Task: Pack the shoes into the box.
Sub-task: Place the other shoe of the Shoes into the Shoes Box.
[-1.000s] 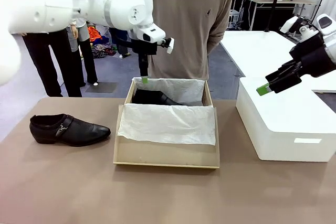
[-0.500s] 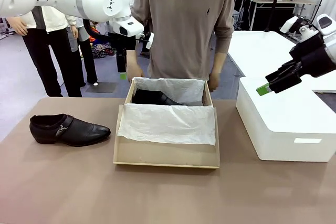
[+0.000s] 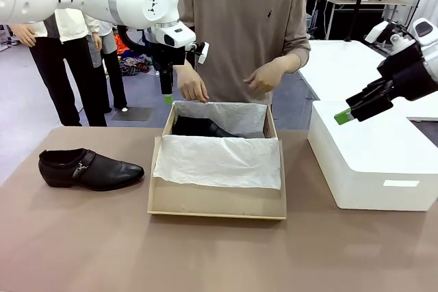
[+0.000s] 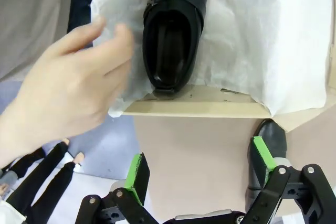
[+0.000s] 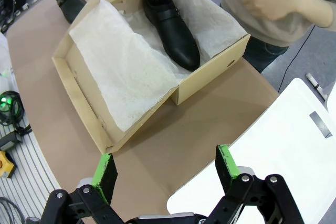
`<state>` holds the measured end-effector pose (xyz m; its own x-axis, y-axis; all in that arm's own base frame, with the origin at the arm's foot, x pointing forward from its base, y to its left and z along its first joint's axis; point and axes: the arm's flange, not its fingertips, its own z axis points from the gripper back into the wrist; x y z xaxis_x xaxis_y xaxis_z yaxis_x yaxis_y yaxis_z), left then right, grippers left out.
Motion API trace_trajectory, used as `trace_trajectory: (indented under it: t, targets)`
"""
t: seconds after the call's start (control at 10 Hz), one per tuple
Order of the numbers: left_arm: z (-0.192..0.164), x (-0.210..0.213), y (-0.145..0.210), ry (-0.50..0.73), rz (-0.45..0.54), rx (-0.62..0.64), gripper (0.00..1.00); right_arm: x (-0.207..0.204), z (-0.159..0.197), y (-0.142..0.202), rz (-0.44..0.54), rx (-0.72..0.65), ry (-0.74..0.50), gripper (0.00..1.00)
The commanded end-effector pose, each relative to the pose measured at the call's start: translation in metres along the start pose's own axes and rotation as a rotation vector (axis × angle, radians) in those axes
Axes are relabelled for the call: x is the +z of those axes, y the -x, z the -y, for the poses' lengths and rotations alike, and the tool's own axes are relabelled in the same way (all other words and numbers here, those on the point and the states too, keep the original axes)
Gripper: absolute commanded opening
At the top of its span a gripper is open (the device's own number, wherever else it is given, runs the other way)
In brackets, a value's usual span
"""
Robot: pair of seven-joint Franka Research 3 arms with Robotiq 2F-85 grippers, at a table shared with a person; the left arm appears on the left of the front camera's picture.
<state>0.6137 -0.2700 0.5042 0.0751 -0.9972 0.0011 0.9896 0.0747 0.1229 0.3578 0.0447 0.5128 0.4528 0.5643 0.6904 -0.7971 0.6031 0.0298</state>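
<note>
1. L gripper (image 4: 199, 162): jaws wide, empty, pointing down over far-left corner of box (image 3: 215, 206). Boxed shoe (image 3: 198, 128) near, below it, heel end closest. Person's hand (image 3: 194, 88) just beside gripper.
2. R gripper (image 5: 165, 170): jaws wide, empty, over white box (image 3: 369, 169), well apart from both shoes.
3. Boxed shoe: long axis across table (image 3: 82, 237), toe to robot's right.
4. Second shoe (image 3: 89, 169): on table, left of box, toe twd box.
5. Box: lid open, tissue paper (image 3: 219, 162) lining, one shoe along far wall.

You had a glossy black shoe (image 3: 89, 169) at the left of the frame and another black shoe (image 5: 172, 27) inside the tan box (image 3: 215, 203), which was lined with plain white paper (image 3: 219, 161). The table (image 3: 205, 254) was brown, the large box (image 3: 373, 158) at the right white, the person's sweater (image 3: 239, 25) beige, and the left gripper (image 4: 199, 166) black with green pads (image 4: 137, 174).
</note>
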Motion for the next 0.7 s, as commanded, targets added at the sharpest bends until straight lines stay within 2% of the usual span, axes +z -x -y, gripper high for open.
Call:
trace_trajectory:
  t: [0.0, 0.3, 0.5, 0.6]
  targets:
    - [-0.003, 0.002, 0.004, 0.000, -0.010, 0.005, 1.00, 0.000, 0.004, 0.000, 0.023, 0.021, -0.014, 1.00]
    - [0.000, 0.000, 0.000, 0.000, 0.000, 0.001, 1.00, 0.000, 0.004, 0.000, 0.023, 0.021, -0.014, 1.00]
    - [0.019, 0.023, 0.036, -0.064, -0.023, 0.016, 1.00, 0.000, 0.004, 0.000, 0.023, 0.021, -0.014, 1.00]
    - [0.028, 0.030, 0.055, -0.062, -0.003, 0.021, 1.00, 0.000, 0.004, 0.000, 0.023, 0.021, -0.014, 1.00]
